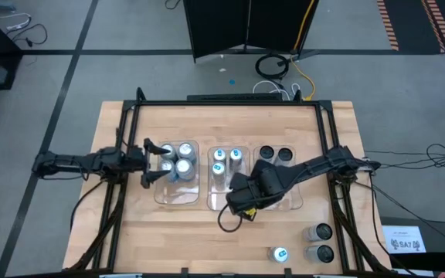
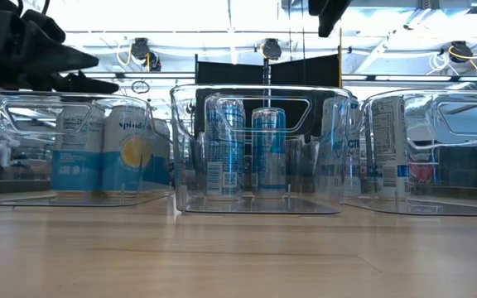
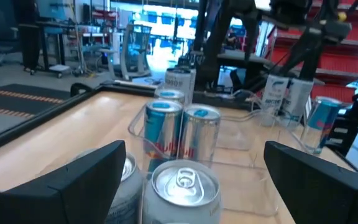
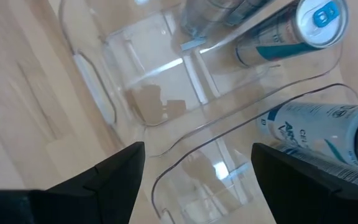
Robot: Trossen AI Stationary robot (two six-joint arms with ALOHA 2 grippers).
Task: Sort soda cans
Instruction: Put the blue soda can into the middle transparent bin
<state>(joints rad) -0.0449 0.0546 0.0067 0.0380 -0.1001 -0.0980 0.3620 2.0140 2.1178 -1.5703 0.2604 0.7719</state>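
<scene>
1. Hovering at left centre of the high view, the left gripper (image 1: pixel 154 164) stands wide open beside silver-topped upright soda cans (image 1: pixel 182 158) in the left clear plastic bin (image 1: pixel 178 194).
2. The right gripper (image 1: pixel 242 210), empty with fingers parted, hangs at lower centre; three loose cans (image 1: pixel 315 242) stand lower right, nearest this arm.

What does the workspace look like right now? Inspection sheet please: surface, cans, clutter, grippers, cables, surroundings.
Surface: wooden table, black frame rails.
Job's things: three clear bins; silver-topped cans in left bin, blue-topped cans in middle bin, dark cans in right bin; three loose cans on the table near the right corner.
Clutter: nothing seen.
Grippers: left gripper open at left bin; right gripper open, empty, over the bins' near ends.
Cables: coil and yellow cable on the floor beyond the table.
Surroundings: grey floor, black stand.
</scene>
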